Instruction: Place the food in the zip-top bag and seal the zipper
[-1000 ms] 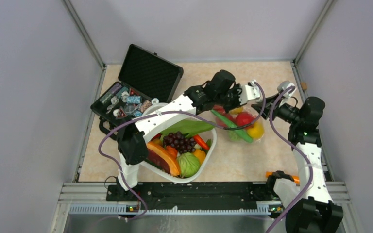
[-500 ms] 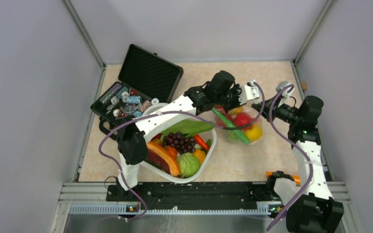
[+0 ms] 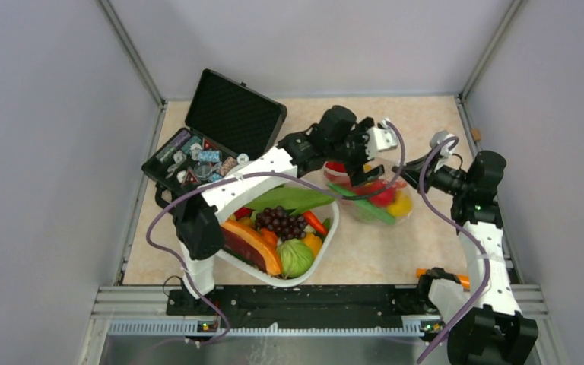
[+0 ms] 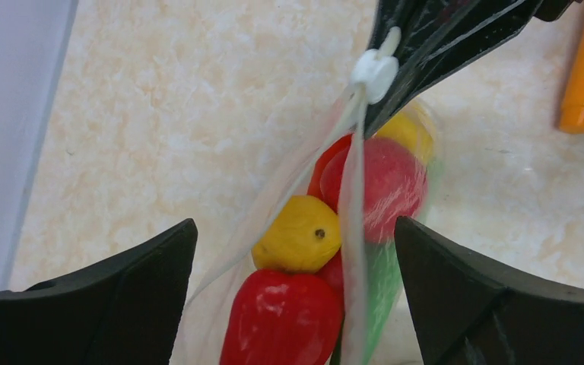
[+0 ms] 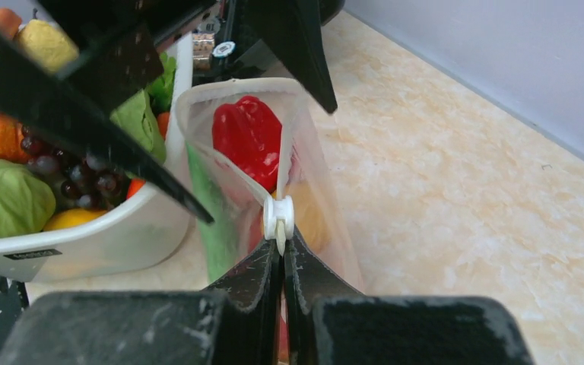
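The zip-top bag (image 3: 372, 205) lies right of the white basket, holding the food: red pieces (image 4: 285, 319), a yellow lemon (image 4: 300, 236) and a long green pod (image 3: 365, 199). My right gripper (image 5: 281, 243) is shut on the zipper (image 4: 353, 190) just behind its white slider (image 5: 279, 217), at the bag's right end (image 3: 409, 169). My left gripper (image 3: 359, 161) hovers open over the bag's far-left end. Its fingers (image 4: 122, 296) straddle the bag without touching it, and its black fingertips (image 5: 122, 114) show in the right wrist view.
The white oval basket (image 3: 333, 228) holds a papaya slice, dark grapes, a cabbage and leaves, close against the bag's left side. An open black hard case (image 3: 232, 114) stands at the back left. An orange object (image 3: 441, 275) lies by the right arm's base. Grey walls surround the table.
My left gripper has opened, let go of the bag and drawn back a little to the left. My right gripper has closed on the zipper end. The bag has sagged slightly.
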